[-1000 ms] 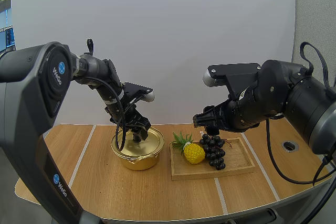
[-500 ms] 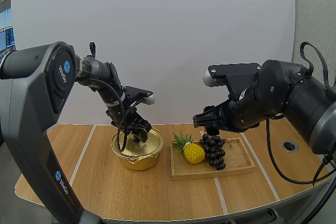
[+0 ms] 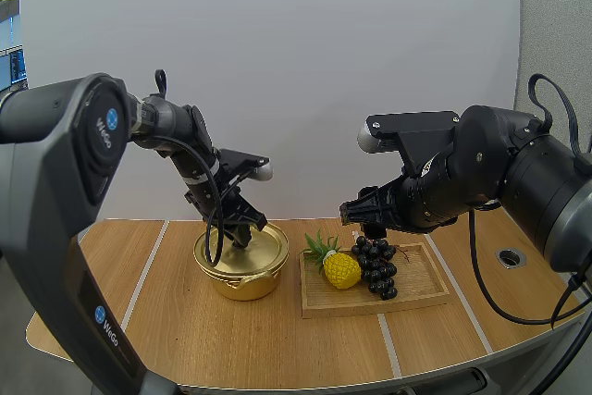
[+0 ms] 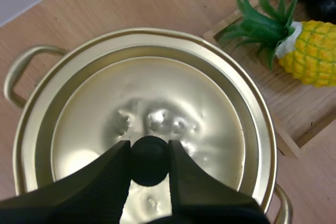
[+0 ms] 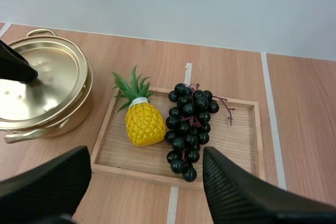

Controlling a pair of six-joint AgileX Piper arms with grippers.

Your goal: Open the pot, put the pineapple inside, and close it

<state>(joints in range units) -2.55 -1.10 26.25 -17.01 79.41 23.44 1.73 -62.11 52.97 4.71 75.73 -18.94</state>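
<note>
Presently the black knob (image 4: 149,162) is clamped by the left pincer (image 4: 149,149); the lid (image 4: 157,98) is best raised straight, clear of the pot (image 3: 242,277). Beyond, the pineapple (image 5: 143,123) is left on the wooden tray (image 5: 231,141), the right pincer (image 5: 146,157) spread above.

- My left arm (image 3: 65,164): glossy black rounded housing, blue round badge, white "WeGo" lettering.
- My right arm (image 3: 518,168): bulky black shell, pale grey cap.
- Fingers (image 4: 100,182): matte black wedges.

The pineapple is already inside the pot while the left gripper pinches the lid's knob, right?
Not quite. The pineapple lies on the wooden tray beside the grapes, as the right wrist view shows. The left gripper does pinch the knob of the lid.
</note>
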